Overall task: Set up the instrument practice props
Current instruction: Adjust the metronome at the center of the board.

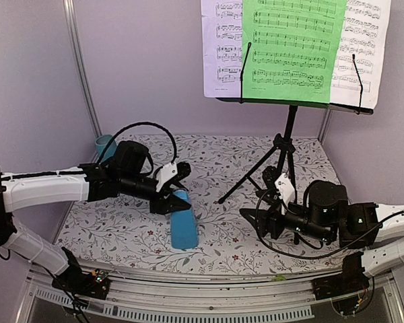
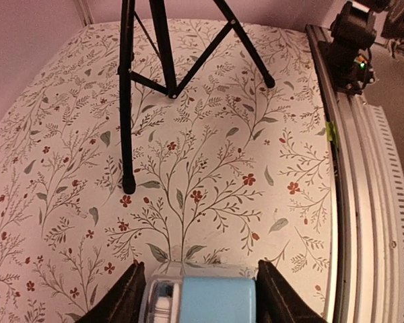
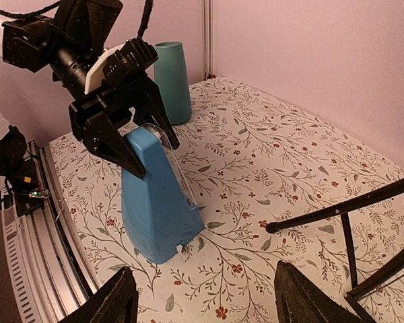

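The blue pyramid metronome [image 1: 183,225] [image 3: 155,202] stands upright on the flowered table, left of centre. My left gripper [image 1: 175,195] [image 3: 145,138] comes from above with a finger against each side of its narrow top. In the left wrist view the metronome's top [image 2: 209,299] fills the gap of that gripper [image 2: 200,266]. The black music stand [image 1: 291,131] stands at the back right, holding white sheets [image 1: 222,47] and a green sheet [image 1: 293,47]. My right gripper [image 1: 259,198] [image 3: 205,276] hangs open by the stand's legs [image 3: 350,208], holding nothing.
A teal cup [image 1: 106,145] [image 3: 174,81] stands at the back left corner, behind the left arm. The tripod's feet [image 2: 128,182] spread over the table's middle and right. A metal rail [image 2: 363,202] runs along the table's near edge. Pink walls close the back and sides.
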### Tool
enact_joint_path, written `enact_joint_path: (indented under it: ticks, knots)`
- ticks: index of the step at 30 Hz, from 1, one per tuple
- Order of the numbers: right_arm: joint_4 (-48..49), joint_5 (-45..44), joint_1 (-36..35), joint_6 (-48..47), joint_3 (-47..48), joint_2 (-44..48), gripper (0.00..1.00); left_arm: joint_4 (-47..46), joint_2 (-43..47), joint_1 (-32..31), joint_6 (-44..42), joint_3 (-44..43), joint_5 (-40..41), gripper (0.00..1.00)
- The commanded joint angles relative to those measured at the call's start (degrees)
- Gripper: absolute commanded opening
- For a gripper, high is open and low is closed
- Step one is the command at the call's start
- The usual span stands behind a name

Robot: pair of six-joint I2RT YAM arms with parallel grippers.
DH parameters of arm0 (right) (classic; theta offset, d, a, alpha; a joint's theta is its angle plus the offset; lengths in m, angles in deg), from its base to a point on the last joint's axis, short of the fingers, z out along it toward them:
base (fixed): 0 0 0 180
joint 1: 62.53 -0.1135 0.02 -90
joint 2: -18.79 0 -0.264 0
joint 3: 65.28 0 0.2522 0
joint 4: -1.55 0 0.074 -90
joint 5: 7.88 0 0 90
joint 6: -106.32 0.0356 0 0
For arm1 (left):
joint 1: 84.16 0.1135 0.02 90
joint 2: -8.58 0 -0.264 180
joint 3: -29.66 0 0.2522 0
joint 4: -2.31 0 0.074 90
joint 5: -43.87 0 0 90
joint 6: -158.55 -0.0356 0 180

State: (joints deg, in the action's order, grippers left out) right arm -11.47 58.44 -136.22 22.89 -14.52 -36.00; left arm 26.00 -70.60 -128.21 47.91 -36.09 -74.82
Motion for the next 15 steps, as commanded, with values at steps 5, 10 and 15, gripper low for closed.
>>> enact_joint_path:
  ticks: [5, 10, 15]
  knots:
    - [0.0, -2.6, 0.3, 1.9, -1.2, 1.4, 0.71, -18.3, 3.7, -15.8, 27.9, 4.9, 43.1, 0.36]
    - [1.0, -3.4, 0.3, 1.7, -0.9, 0.2, 0.72, -13.9, -1.5, -22.8, 50.4, 1.0, 69.5, 0.34]
    - [1.6, -3.4, 0.3, 2.4, -0.7, -0.5, 0.72, -14.8, -5.4, -24.4, 59.5, -2.0, 76.6, 0.61]
